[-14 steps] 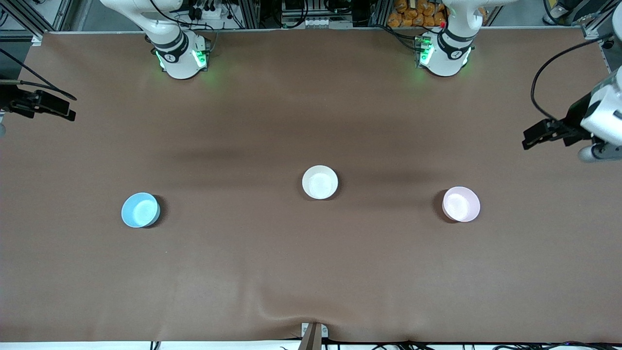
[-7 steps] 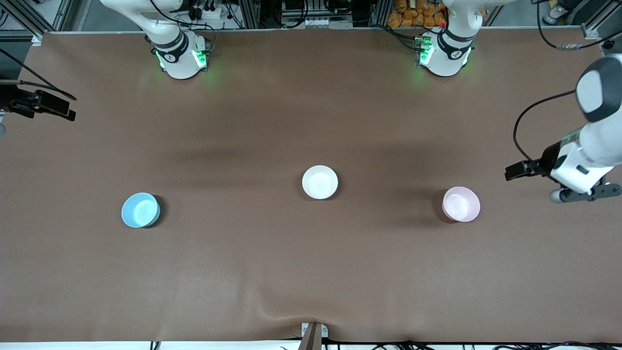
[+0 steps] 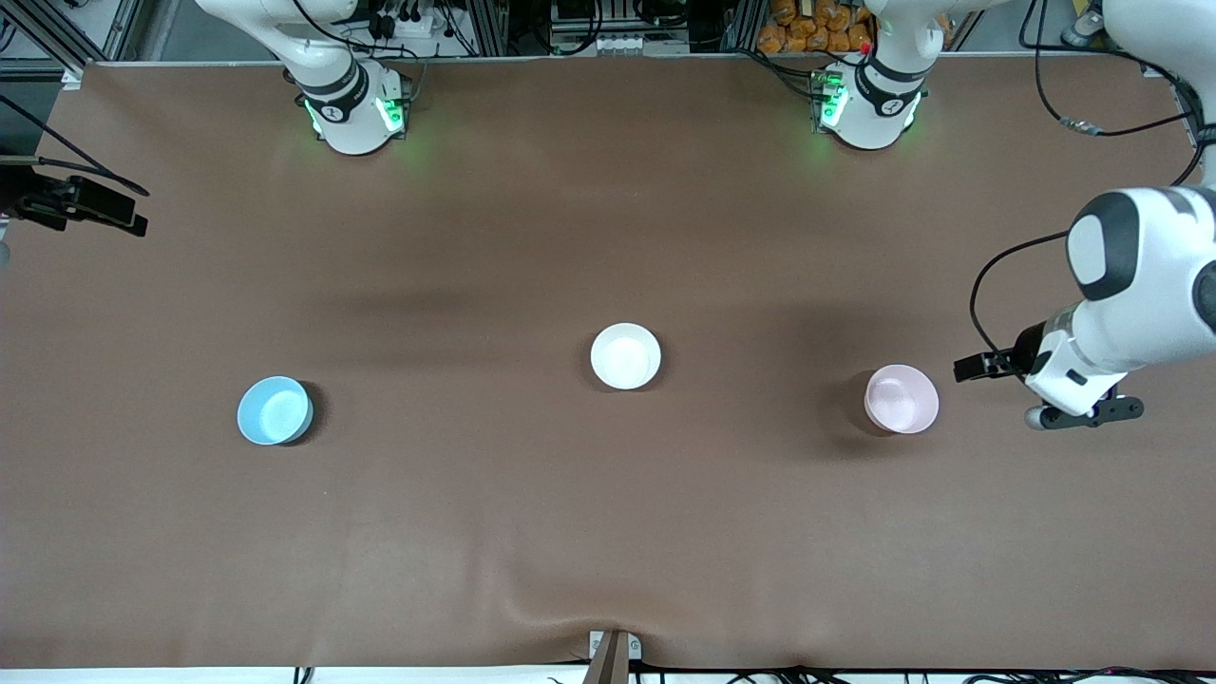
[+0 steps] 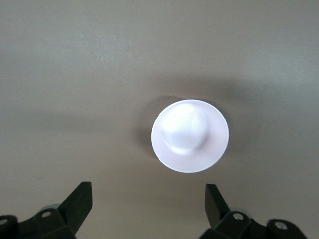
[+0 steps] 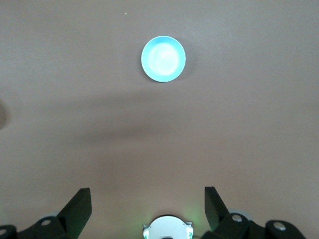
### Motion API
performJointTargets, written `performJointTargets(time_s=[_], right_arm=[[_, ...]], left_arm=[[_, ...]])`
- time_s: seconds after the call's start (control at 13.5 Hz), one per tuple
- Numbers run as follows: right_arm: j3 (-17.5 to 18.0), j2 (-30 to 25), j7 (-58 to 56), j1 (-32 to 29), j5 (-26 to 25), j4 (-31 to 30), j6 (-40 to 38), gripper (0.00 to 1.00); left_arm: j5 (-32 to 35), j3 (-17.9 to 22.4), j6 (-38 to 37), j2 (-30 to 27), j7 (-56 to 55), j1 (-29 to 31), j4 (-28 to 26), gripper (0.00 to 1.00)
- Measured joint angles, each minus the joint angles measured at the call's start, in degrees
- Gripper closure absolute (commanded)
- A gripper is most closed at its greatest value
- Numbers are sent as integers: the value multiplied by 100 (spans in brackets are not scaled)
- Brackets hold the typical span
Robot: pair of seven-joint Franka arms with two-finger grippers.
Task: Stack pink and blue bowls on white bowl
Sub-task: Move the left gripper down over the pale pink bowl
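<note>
Three bowls stand apart and upright on the brown table. The white bowl is in the middle. The pink bowl lies toward the left arm's end, the blue bowl toward the right arm's end. My left gripper hangs open and empty in the air beside the pink bowl, over bare table toward the left arm's end; its hand shows there in the front view. My right gripper is open and empty, held high over the right arm's end of the table.
The brown cloth has a fold at its edge nearest the front camera. The arm bases stand along the table's edge farthest from that camera. A black cable loops off the left wrist.
The left arm has swung in from the table's end and come down beside the pink bowl. The right arm and all three bowls have stayed put.
</note>
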Motion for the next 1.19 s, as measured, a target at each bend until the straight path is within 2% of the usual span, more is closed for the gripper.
performJointTargets(time_s=[1.19], right_arm=[[5, -1, -1, 0, 0, 0, -34, 0]], left_arm=[[0, -22, 930, 949, 0, 53, 4, 0]])
